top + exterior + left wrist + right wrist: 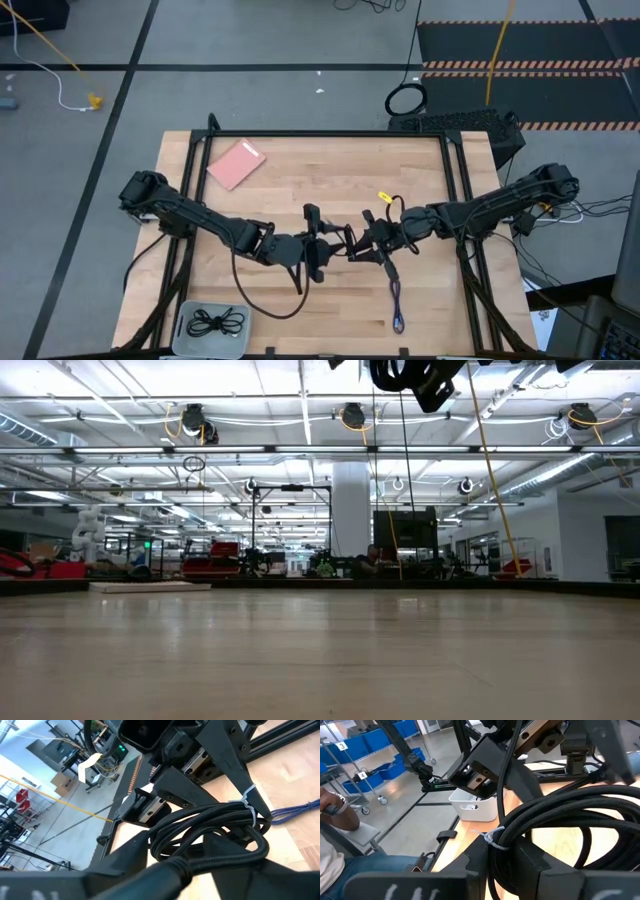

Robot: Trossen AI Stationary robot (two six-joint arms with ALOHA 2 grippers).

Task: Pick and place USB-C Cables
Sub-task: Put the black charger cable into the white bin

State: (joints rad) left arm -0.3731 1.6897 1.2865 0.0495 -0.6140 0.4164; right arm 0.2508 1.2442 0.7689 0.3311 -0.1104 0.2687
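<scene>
A black USB-C cable (350, 245), coiled and bound with a white tie (248, 806), hangs lifted above the table's middle between my two grippers. My left gripper (335, 246) reaches it from the table's left and my right gripper (364, 243) from the right; only the right is shut on the coil, the left is opening. A second black cable (215, 322) lies coiled in the white tray (185, 338) at the table's near left corner. The purple-blue cable (397, 298) lies stretched out on the wood, near and right of the grippers. My left gripper (177, 845) is half open at the coil's bundled strands (200, 862) on the side away from the tie, coming level from the table's left. The coil is clear of the table. My right gripper (502, 855) pinches the bundle right beside the white tie (492, 839), with its fingers (235, 780) coming level from the table's right and lying across the strands. The coil's loops (570, 815) stand out beyond the fingers.
A pink flat card (237, 164) lies near the table's far left corner. Dark frame bars (455, 190) run along the table's left, right and far sides. A seated person (335, 835) shows beyond the table. Bare wood lies between the tray and the purple-blue cable.
</scene>
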